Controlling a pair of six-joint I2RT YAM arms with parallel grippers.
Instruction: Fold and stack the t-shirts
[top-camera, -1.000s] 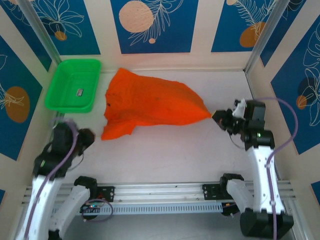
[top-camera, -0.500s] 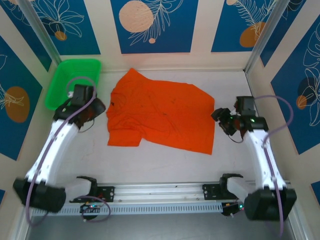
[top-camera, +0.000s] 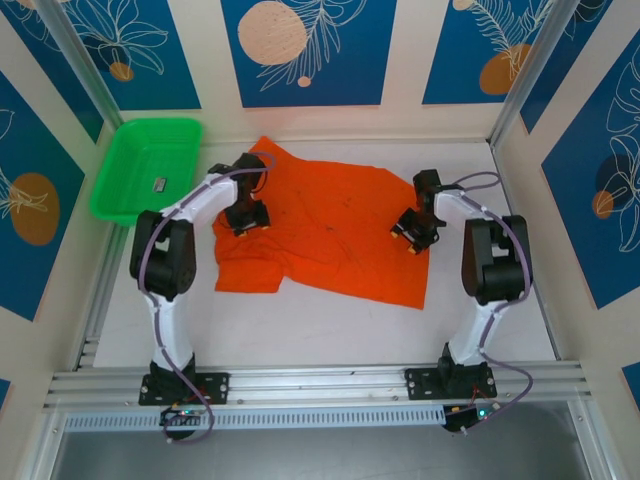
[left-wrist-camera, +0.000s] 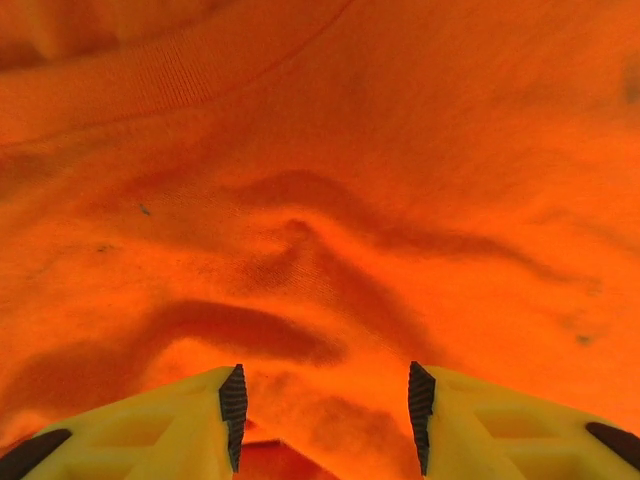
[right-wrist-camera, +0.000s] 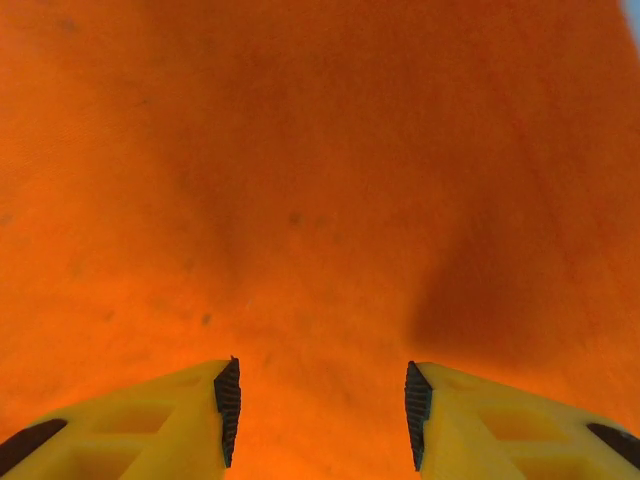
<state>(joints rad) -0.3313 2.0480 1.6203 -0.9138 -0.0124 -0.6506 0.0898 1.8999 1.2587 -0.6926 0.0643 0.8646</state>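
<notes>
Top external: left hand (top-camera: 247, 216), right hand (top-camera: 412, 233) ajar over t-shirt (top-camera: 330, 230)

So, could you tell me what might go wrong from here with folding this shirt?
1. The left gripper, jaws open, sits over wrinkles in the t-shirt; closing there may pinch a bunch rather than a clean edge.
2. The right gripper, also open, is above flat cloth inward of the shirt's edge, so it may well slip or grab nothing.
</notes>
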